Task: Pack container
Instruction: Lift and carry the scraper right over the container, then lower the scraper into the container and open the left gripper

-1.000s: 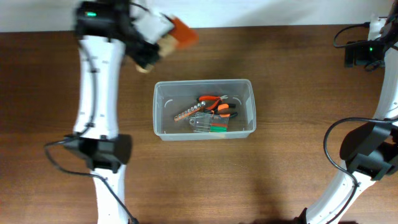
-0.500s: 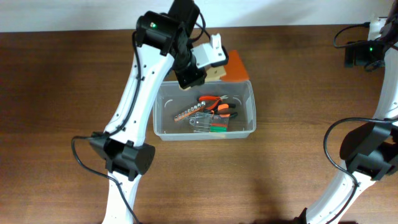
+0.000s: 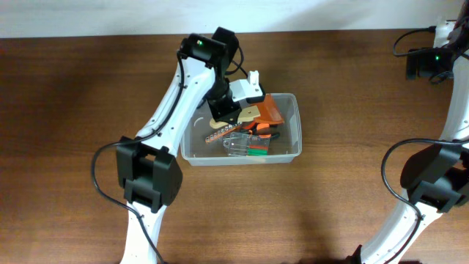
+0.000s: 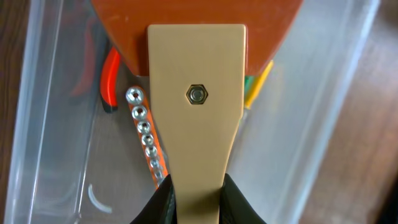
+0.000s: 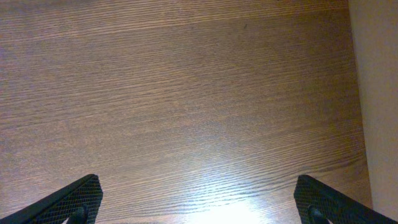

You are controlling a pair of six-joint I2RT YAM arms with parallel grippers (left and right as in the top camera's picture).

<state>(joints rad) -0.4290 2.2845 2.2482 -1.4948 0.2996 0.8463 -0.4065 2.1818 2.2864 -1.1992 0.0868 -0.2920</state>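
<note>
Left tool (image 4: pixel 198 200) clenched on tan handle of scraper (image 4: pixel 196 124), orange blade over far-right corner of container (image 3: pixel 189 128). Container mid worktop (image 3: pixel 352 88), bare wood round all four walls. Inside: pliers (image 3: pixel 260 130), socket strip (image 4: pixel 144 134). Right tool (image 5: pixel 199 205) spread wide, empty, over bare worktop by its pale edge.

Your overhead view is evenly lit and sharp, the dark worktop (image 3: pixel 352 110) carrying only soft shadows near the arms (image 3: pixel 165 125). On your left wrist camera the tan handle (image 4: pixel 197 112) fills the frame in crisp focus, while the container (image 4: pixel 43 124) walls turn milky with reflected light. On your right wrist camera a bright glare patch washes out the wood grain at the lower edge, and the black fingers (image 5: pixel 68 199) sit dim in both corners.
</note>
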